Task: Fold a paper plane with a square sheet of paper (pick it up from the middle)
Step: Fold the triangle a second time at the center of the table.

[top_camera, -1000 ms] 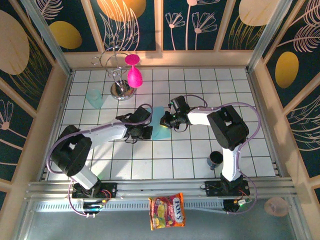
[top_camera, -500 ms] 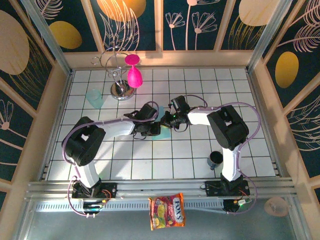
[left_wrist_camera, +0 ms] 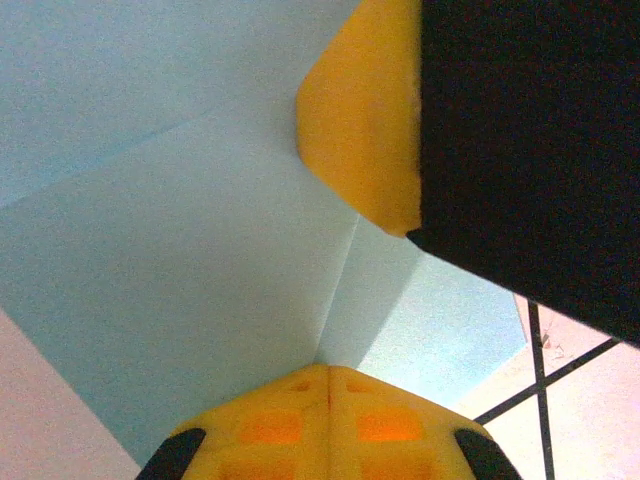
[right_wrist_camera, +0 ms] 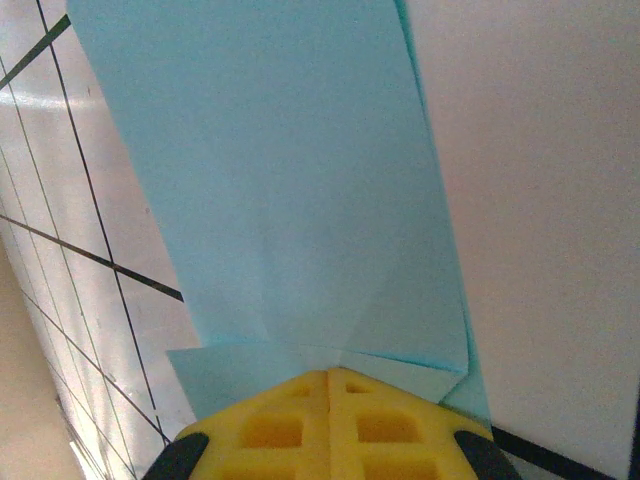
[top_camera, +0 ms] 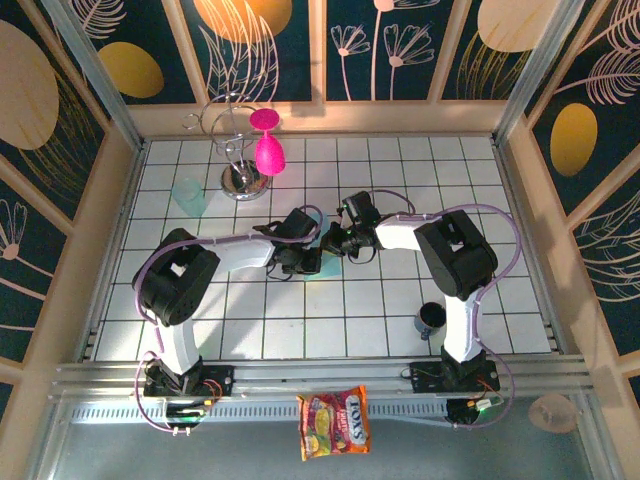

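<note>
Left pincer (left_wrist_camera: 328,398) (closed) against paper (left_wrist_camera: 190,260)

A wire stand (top_camera: 238,178) with a pink goblet (top_camera: 267,152) stood upper left, a pale teal cup (top_camera: 188,196) beside it; a dark cup (top_camera: 431,318) lower right, a sweets bag (top_camera: 334,422) bottom centre.

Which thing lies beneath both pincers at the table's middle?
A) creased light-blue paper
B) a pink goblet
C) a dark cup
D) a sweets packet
A: the wrist views show creased light-blue paper at the shut tips of the left pincer and right pincer.
</note>
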`<state>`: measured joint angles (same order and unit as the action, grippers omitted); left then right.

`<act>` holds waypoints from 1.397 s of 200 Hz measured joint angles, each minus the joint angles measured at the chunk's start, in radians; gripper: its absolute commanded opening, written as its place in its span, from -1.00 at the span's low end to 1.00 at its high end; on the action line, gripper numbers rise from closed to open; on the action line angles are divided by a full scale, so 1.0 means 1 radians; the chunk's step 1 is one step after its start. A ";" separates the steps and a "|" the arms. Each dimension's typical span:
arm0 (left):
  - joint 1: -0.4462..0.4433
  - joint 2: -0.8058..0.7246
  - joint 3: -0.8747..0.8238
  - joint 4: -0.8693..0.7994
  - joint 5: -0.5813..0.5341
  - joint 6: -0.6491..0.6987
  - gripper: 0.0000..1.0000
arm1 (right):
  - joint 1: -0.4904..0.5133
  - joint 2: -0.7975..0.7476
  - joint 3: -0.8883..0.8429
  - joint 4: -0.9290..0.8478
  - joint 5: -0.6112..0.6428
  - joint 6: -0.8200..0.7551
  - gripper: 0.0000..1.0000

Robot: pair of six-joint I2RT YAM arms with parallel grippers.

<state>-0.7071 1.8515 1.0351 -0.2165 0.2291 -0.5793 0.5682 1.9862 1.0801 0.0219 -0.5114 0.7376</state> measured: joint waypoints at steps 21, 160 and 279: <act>0.000 -0.015 -0.024 0.015 -0.002 0.016 -1.00 | -0.001 0.001 0.000 0.000 -0.002 0.000 -1.00; 0.000 -0.203 -0.151 -0.028 0.005 0.010 -1.00 | -0.004 0.005 0.000 0.004 -0.011 0.000 -1.00; 0.000 -0.141 -0.157 0.088 -0.085 -0.163 -1.00 | -0.006 0.004 0.000 0.008 -0.019 0.000 -1.00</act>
<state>-0.7071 1.7107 0.8783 -0.1287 0.1444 -0.7422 0.5625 1.9903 1.0801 0.0296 -0.5301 0.7372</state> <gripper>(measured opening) 0.059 0.054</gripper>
